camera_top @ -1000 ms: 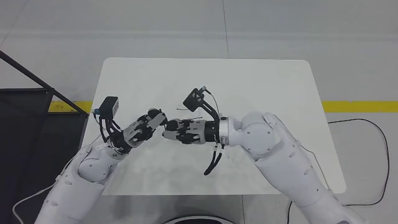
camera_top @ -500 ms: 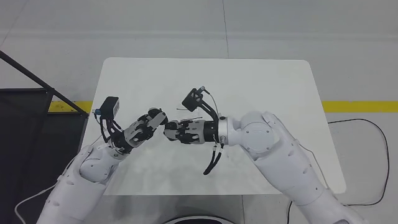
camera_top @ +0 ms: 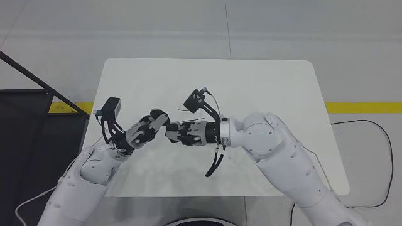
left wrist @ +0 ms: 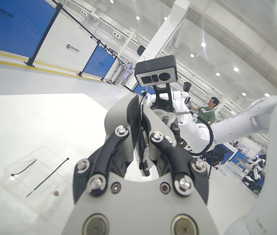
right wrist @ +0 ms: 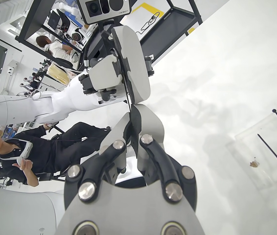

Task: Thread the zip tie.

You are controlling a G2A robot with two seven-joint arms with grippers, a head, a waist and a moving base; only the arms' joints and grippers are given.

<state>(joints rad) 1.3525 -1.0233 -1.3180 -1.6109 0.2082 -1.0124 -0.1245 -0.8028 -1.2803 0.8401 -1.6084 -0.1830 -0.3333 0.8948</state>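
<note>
Zip tie (right wrist: pixel 129 103) is pinched by the closed left tool (camera_top: pixel 157 120) and closed right tool (camera_top: pixel 172 129); threading seems underway, needing careful alignment next.

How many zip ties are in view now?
3. A held zip tie runs between the left gripper and right gripper, both shut on it. A long zip tie and a short curved zip tie lie on the clear tray. More may be hidden.

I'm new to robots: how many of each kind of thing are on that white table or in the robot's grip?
Zip ties: 3 (curved zip tie, straight zip tie, held zip tie between left end effector and right end effector)
Clear tray: 1
Brown scrap: 1
Total: 5
</note>
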